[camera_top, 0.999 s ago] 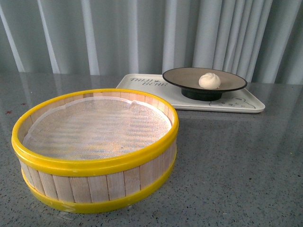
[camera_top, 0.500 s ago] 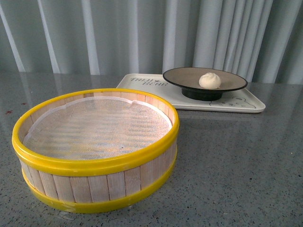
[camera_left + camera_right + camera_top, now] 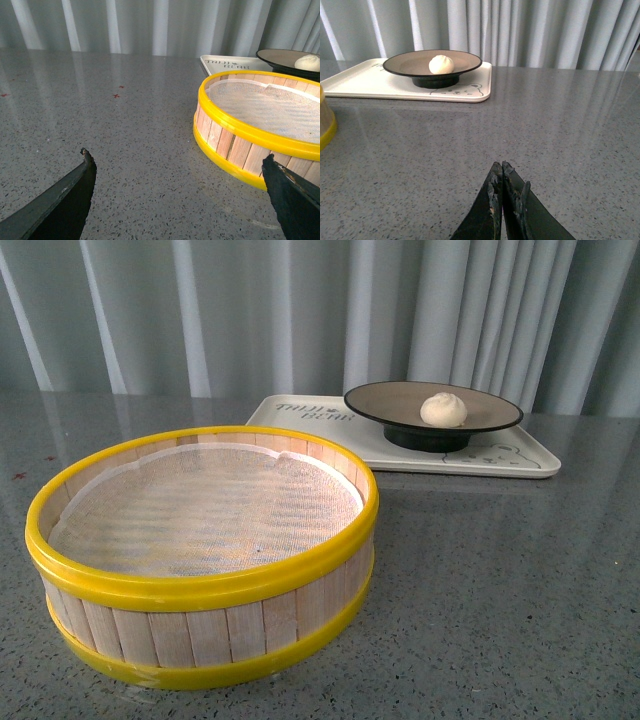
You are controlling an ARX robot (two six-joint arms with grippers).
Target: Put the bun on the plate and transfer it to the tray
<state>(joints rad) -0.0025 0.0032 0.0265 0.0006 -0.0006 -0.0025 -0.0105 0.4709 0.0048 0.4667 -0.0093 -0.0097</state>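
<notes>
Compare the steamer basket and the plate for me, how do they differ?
The steamer basket has tall wooden walls with yellow rims; the plate is shallow, tan inside, black-rimmed. The basket holds only white mesh lining; the plate carries the bun. The basket sits on the table; the plate on the tray. Both are round.

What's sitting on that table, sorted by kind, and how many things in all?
Steamed bun: 1
Plate: 1
Tray: 1
Steamer basket: 1
Total: 4
</notes>
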